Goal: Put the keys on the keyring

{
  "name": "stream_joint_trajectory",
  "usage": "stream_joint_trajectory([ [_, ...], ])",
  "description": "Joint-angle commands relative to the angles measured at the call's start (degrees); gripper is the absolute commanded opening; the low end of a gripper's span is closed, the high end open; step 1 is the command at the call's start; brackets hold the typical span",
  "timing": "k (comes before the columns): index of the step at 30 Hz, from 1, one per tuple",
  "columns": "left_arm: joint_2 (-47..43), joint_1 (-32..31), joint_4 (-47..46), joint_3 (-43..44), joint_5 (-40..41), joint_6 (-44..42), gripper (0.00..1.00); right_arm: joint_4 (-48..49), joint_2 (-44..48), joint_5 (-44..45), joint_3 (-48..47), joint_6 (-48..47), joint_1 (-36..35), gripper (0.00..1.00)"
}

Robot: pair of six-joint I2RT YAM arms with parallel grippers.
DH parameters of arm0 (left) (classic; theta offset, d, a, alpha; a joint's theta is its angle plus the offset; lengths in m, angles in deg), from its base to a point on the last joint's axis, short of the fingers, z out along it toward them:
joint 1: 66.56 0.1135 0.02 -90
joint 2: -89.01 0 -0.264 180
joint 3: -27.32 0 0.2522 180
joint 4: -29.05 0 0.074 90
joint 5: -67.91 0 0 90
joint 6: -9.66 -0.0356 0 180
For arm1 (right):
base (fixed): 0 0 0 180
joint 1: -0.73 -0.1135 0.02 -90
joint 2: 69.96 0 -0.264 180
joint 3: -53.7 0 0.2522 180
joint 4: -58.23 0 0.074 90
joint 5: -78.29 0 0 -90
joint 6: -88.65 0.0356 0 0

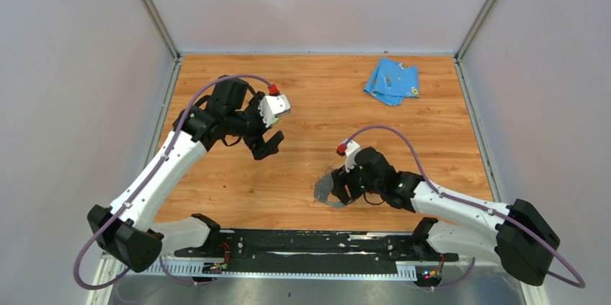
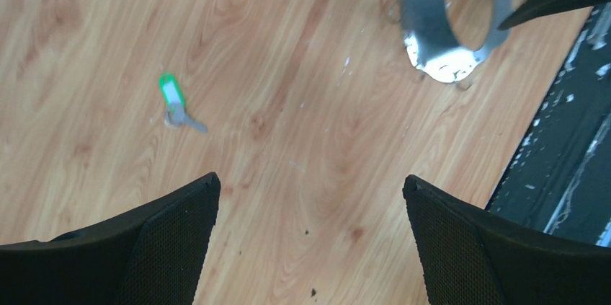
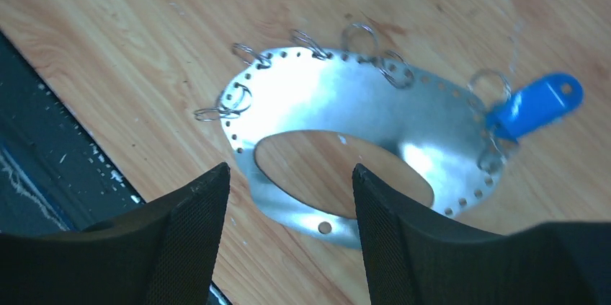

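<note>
I note right pincer (image 3: 290, 169), jaws apart, over large grey metal oval keyring (image 3: 346, 103), flat on wooden worktop (image 1: 302, 103) near front edge. Blue-headed key (image 3: 537, 103) at ring's rim. Green-headed key (image 2: 171, 92) lies loose, well apart from ring. Left pincer (image 2: 311, 179) above it, wide open, empty. Light-blue cloth (image 1: 391, 80) far right.

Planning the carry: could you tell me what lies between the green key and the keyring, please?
Only bare, white-flecked table separates the green key and the keyring, in the left wrist view.

White-and-black arms (image 1: 155, 175), purple cables (image 1: 216, 85), apparently mesh-textured black fingers (image 2: 173, 240)
</note>
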Motion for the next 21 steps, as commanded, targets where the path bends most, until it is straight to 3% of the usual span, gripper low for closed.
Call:
stream_joint_trajectory([
  [1, 3.5, 4.4, 6.2, -0.1, 4.9, -3.6, 1.00, 9.8, -3.8, -10.4, -2.0, -10.4, -2.6, 0.65],
  [6, 7.4, 7.5, 8.9, -0.1, 4.6, -3.6, 1.00, 12.7, -7.9, -23.6, -2.8, -23.2, -3.4, 0.59],
  [13, 10.5, 8.4, 8.8, 2.9, 3.3, -3.6, 1.00, 4.9, -16.1, -23.2, -9.4, -40.6, -5.8, 0.57],
  [21, 14.2, 13.6, 8.8, 4.4, -1.5, -4.4, 1.00, -0.4, -24.7, -23.2, -15.3, -49.7, -6.7, 0.48],
])
